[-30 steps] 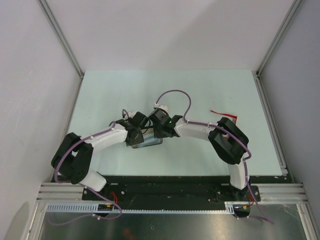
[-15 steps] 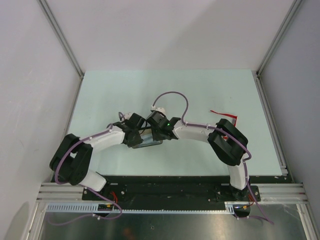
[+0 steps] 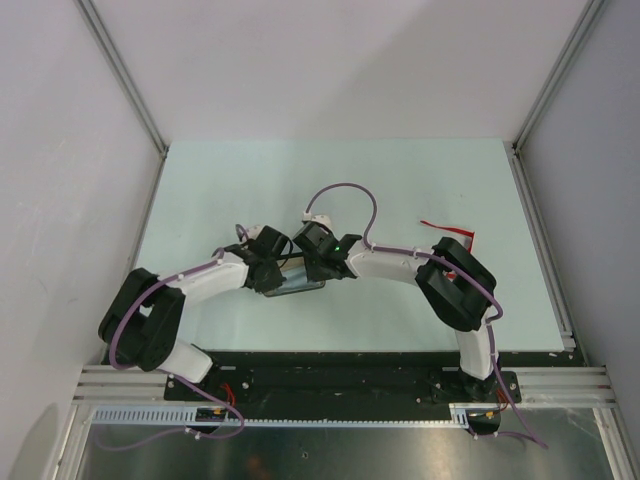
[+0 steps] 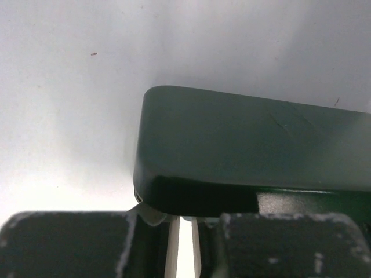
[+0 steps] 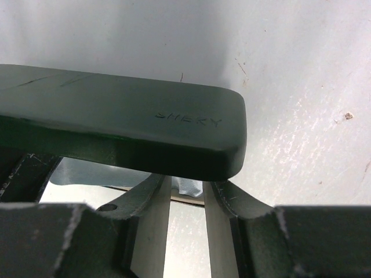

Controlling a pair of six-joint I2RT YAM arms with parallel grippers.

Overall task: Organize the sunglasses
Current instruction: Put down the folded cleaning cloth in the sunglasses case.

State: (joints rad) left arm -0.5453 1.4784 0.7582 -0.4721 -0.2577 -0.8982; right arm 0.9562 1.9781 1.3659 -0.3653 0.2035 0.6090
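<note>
The black case (image 3: 301,284) lies at the table's middle between both grippers. Its lid fills the left wrist view (image 4: 249,145) and the right wrist view (image 5: 116,116). The lid stands slightly raised, with grey-blue cloth (image 5: 87,172) showing beneath it. My left gripper (image 3: 270,272) (image 4: 185,217) is at the case's left end, its jaws almost together and its tips hidden under the lid. My right gripper (image 3: 318,264) (image 5: 186,185) is at the right end, with a narrow gap between its jaws and its tips under the lid. The red sunglasses (image 3: 445,227) lie to the right, partly hidden by my right arm.
The pale green table (image 3: 250,190) is walled by grey panels left, right and back. My right arm's elbow (image 3: 458,285) hangs over the table's right part, close to the sunglasses. The arms' bases stand along the near edge.
Both grippers and the case between them have hardly moved. The sunglasses have not moved.
</note>
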